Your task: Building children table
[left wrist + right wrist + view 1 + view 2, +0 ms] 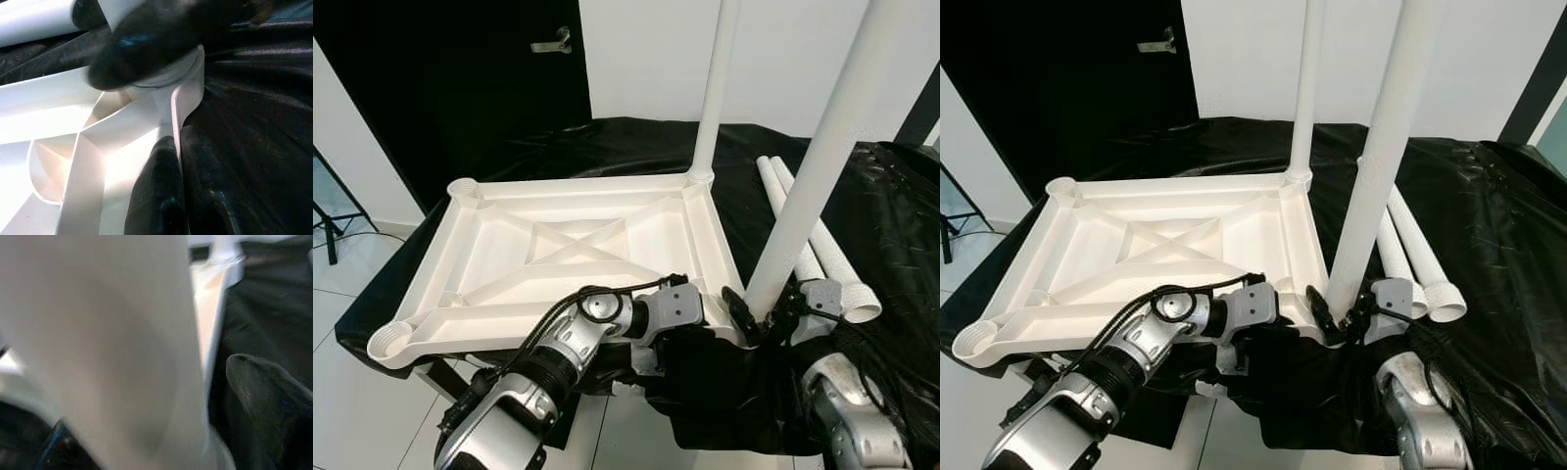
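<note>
Though unmarked, white table leg [822, 147] upright.

- Even, fairly bright indoor light falls from above; both eye views are sharp.
- The white table frame [570, 250] glows nearly blown out in the left wrist view.
- The black sheet [862, 225] shows soft glossy highlights on its wrinkles.
- The right wrist view is badly out of focus, the white leg [102, 347] a grey blur.
- The doorway [460, 88] behind is deep black.
</note>
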Robot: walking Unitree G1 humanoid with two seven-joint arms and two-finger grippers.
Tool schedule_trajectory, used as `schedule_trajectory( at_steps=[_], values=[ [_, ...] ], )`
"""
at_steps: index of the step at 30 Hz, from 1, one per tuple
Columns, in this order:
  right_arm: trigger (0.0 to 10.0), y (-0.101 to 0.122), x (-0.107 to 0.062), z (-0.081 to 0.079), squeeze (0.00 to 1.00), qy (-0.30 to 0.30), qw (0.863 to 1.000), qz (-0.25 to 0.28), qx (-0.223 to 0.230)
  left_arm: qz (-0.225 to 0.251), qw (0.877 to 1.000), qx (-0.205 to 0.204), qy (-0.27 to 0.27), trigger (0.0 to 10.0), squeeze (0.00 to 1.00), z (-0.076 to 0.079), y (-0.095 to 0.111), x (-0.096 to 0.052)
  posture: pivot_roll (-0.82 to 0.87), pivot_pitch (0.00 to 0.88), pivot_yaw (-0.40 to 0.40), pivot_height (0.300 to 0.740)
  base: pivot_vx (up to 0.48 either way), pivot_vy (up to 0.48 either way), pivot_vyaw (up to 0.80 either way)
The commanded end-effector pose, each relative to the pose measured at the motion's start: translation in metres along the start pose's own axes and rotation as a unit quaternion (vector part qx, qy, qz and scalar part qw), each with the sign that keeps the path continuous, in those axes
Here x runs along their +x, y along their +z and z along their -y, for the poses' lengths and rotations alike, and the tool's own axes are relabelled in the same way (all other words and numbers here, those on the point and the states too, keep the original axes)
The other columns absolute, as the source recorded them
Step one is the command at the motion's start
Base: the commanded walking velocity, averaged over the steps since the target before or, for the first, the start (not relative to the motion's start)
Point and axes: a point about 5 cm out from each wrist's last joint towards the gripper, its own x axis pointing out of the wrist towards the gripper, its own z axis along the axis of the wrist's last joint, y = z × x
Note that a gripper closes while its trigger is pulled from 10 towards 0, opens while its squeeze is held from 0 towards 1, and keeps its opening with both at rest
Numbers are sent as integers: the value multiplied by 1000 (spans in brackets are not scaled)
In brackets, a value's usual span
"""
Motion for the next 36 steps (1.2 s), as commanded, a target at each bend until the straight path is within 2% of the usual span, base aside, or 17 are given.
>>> schedule_trajectory(
  at_steps=[1, 8, 9, 11, 12, 19, 21, 22, 23, 24, 25, 26, 27, 28, 29, 33, 36],
  values=[
    [10000, -8, -1, -2, 0, 43, 998, -35, 20, -80, 990, -93, -76, 10000, 0, 40, -52, 5, 156, 0, -14, 740, 0, 0, 0],
    [10000, -16, -5, -8, 0, 119, 989, -79, 39, -80, 990, -94, -73, 10000, 0, 40, -52, 4, 163, 0, -17, 740, 0, 0, 0],
    [4863, -18, -5, -10, 0, 132, 987, -83, 46, -80, 990, -95, -73, 10000, 0, 40, -52, 4, 164, 0, -15, 740, 0, 0, 0],
    [4863, -19, -5, -10, 0, 135, 986, -85, 48, -80, 990, -95, -73, 10000, 0, 40, -53, 4, 164, 0, -15, 740, 0, 0, 0],
    [0, -20, -6, -11, 0, 136, 986, -86, 48, -80, 990, -95, -73, 10000, 0, 40, -53, 4, 165, 0, -12, 740, 0, 0, 0],
    [0, -22, -7, -16, 0, 116, 989, -76, 54, -82, 989, -93, -74, 10000, 0, 40, -53, 2, 161, 0, -4, 740, 0, 0, 0],
    [0, -22, -7, -17, 0, 83, 993, -63, 50, -83, 989, -93, -74, 10000, 0, 39, -53, 2, 161, 0, -3, 740, 0, 0, 0],
    [0, -21, -8, -16, 0, 44, 997, -50, 49, -84, 989, -92, -75, 10000, 0, 39, -53, 2, 162, 0, -3, 740, 0, 0, 0],
    [0, -21, -8, -16, 0, 44, 997, -50, 49, -84, 989, -92, -75, 10000, 0, 39, -53, 2, 162, 0, -3, 740, 0, 0, 0],
    [0, -22, -11, -13, 0, -21, 998, -37, 46, -84, 989, -91, -75, 10000, 0, 39, -53, 2, 164, 0, -3, 740, 0, 0, 0],
    [0, -21, -17, -6, 0, -101, 994, -17, 32, -84, 989, -90, -75, 10000, 0, 39, -53, 1, 168, 0, -5, 740, 0, 0, 0],
    [0, -21, -17, -6, 0, -101, 994, -17, 32, -84, 989, -90, -75, 10000, 0, 39, -53, 1, 168, 0, -5, 740, 0, 0, 0],
    [0, -21, -24, -1, 0, -171, 985, -8, 25, -85, 989, -90, -75, 10000, 0, 39, -54, 1, 171, 0, -5, 740, 0, 0, 0],
    [0, -21, -24, -1, 0, -171, 985, -8, 25, -85, 989, -90, -75, 10000, 0, 39, -54, 1, 171, 0, -5, 740, 0, 0, 0],
    [0, -21, -29, 2, 0, -220, 975, -4, 26, -86, 989, -90, -75, 10000, 0, 38, -54, 0, 170, 0, -6, 740, 0, 0, 0],
    [0, -18, -24, 4, 0, -262, 964, 7, 39, -87, 989, -91, -76, 10000, 0, 40, -55, 1, 163, 0, -1, 740, 0, 0, 0],
    [0, -16, -20, 2, 0, -261, 964, 13, 43, -87, 989, -91, -78, 10000, 0, 40, -55, 1, 161, 0, 0, 740, 0, 0, 0]
  ],
)
